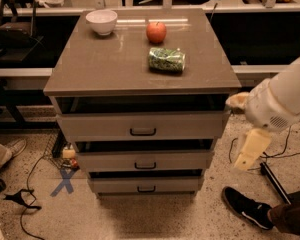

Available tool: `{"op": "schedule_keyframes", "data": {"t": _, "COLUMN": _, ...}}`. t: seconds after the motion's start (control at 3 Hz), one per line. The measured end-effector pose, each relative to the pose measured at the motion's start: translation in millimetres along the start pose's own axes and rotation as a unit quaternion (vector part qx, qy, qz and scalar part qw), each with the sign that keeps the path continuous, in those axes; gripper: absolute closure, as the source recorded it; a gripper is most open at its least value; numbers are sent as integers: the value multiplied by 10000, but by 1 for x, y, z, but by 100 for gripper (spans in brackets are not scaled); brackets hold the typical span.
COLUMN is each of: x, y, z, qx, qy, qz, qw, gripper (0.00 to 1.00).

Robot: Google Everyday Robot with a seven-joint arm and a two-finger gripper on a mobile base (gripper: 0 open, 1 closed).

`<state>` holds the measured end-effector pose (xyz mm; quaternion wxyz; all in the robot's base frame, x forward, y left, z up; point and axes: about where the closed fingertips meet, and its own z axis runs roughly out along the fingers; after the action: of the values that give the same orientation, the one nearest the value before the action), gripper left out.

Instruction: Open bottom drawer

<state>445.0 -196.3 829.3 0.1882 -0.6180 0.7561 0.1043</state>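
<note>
The bottom drawer (146, 185) is the narrowest, lowest front of the grey-beige cabinet, with a small dark bar handle (146, 189). A dark gap shows above its front. My white arm comes in from the right edge, and its beige gripper (251, 151) hangs down beside the cabinet's right side, at the height of the middle drawer (145, 160). The gripper is apart from the cabinet, up and to the right of the bottom drawer's handle, and holds nothing that I can see.
On the cabinet top (90, 69) are a white bowl (101, 21), a red apple (156, 32) and a green can (166, 59). The top drawer (142, 126) is the widest. A person's black shoe (246, 207) is at the lower right. Cables and a blue X mark (65, 182) lie on the floor at the left.
</note>
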Motion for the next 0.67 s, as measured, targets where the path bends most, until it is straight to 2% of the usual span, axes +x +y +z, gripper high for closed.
{"op": "schedule_keyframes", "data": {"t": 0.33, "x": 1, "y": 17, "z": 88, "qx": -535, "qy": -624, "qz": -18, "qw": 9966, "gripper": 0}}
{"op": "schedule_keyframes", "data": {"t": 0.67, "x": -10, "y": 51, "z": 182, "qx": -1364, "qy": -1021, "qz": 22, "qw": 9854, "gripper": 0}}
